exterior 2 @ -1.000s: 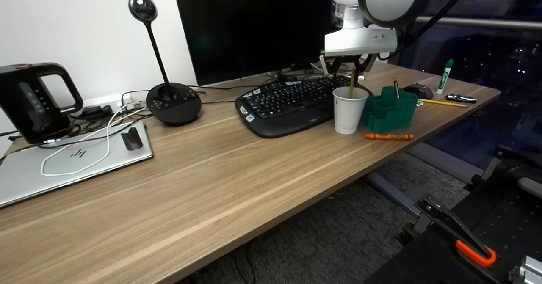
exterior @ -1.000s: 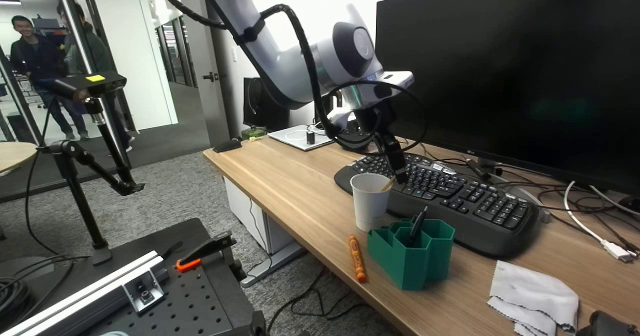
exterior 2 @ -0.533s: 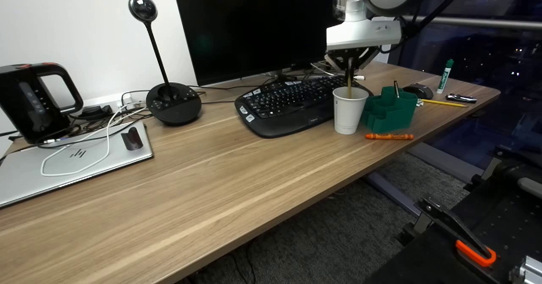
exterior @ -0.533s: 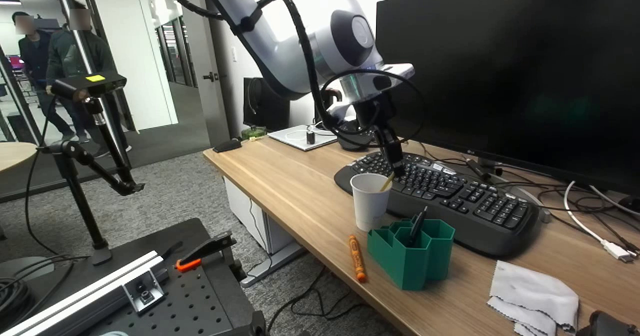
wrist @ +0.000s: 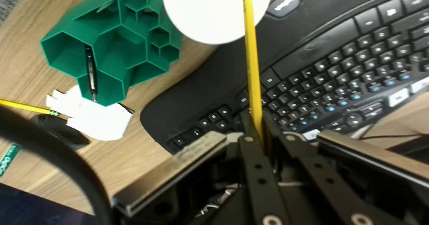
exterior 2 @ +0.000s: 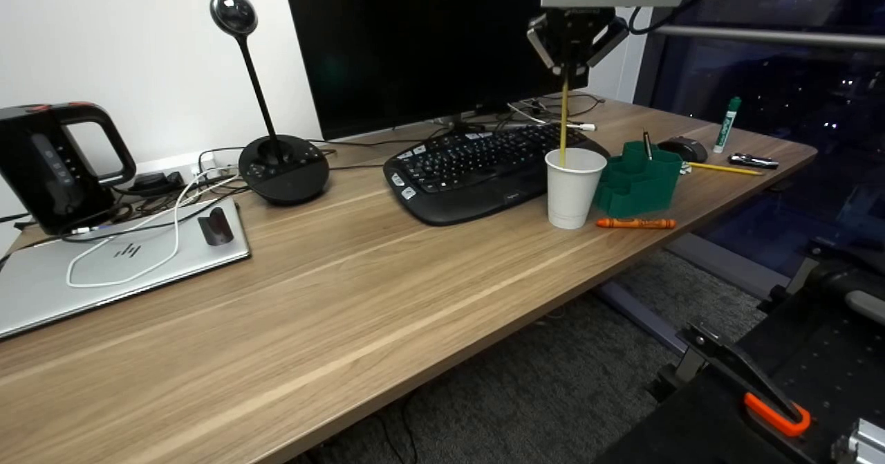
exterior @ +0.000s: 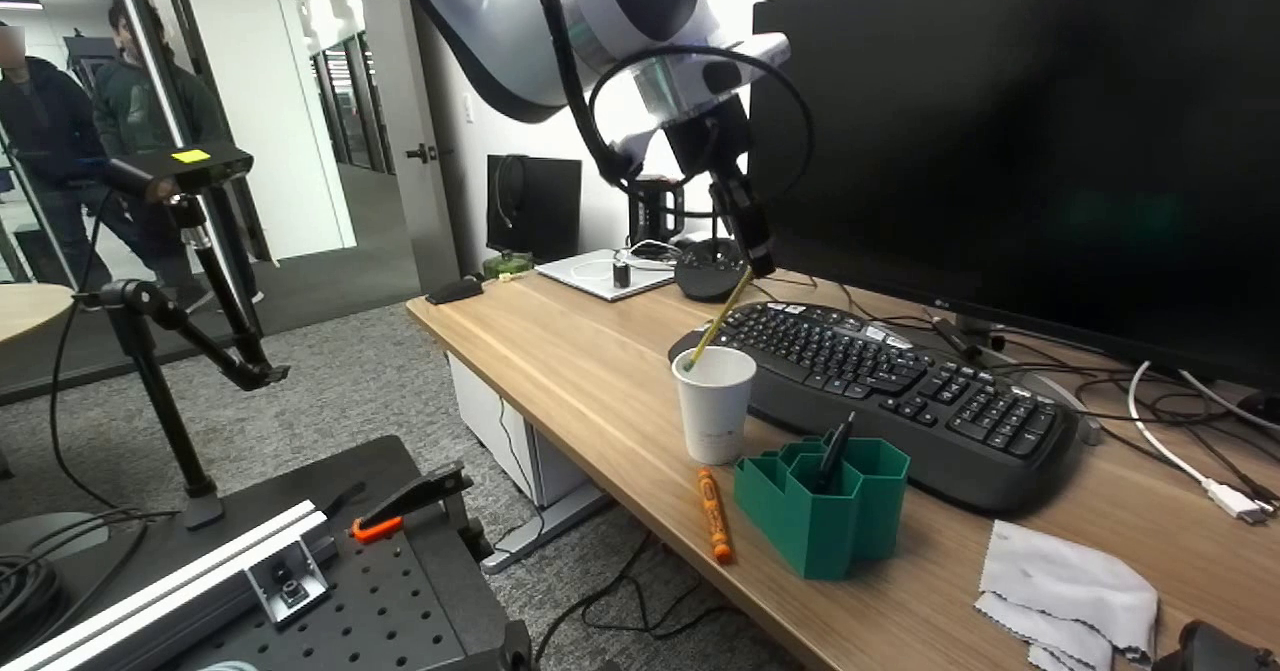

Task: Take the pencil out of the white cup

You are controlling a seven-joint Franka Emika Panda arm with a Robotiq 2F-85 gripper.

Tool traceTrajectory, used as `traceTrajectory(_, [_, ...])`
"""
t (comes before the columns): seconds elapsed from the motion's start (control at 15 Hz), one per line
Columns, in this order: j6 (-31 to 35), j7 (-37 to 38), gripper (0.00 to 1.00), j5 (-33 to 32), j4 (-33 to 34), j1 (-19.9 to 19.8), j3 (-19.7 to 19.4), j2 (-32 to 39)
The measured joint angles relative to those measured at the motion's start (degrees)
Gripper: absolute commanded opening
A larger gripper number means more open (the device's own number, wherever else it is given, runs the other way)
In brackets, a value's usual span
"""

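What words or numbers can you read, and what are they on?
"LG": on the big flat black monitor.
"logitech": on the wavy black plastic keyboard, blurry.
"hp": slanted logo on the flat silver laptop.
"EXPO": on the white marker with a green cap, fuzzy.
Too small or blurred: marks on the long thin yellow pencil, the tapered white paper cup, the chunky orange crayon, the keys and the black plastic kettle.

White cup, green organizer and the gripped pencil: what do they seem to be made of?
White cup: matte, probably paper, by its thin, lipped rim; foam possible.
Green organizer: likely plastic, low sheen, by its thin, crisp-edged walls.
Pencil: likely wood, by its smooth, painted-looking yellow coat.
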Motion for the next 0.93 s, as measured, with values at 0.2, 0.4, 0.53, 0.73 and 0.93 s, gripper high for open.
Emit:
traceTrajectory(0.2, [5.5,0.2,0.02,-2.7,-5.0,0.3,1.3,-5.9])
traceTrajectory(0.4, [11.4,0.4,0.02,-7.9,-10.2,1.1,1.3,-10.4])
traceTrajectory(0.53, [12.6,0.2,0.02,-8.5,-13.4,1.2,1.8,-12.4])
traceTrajectory(0.73, [11.5,-0.9,0.02,-7.6,-17.7,1.3,3.4,-13.3])
traceTrajectory(0.93, [9.2,0.5,0.02,-14.8,-19.3,2.2,3.6,-12.6])
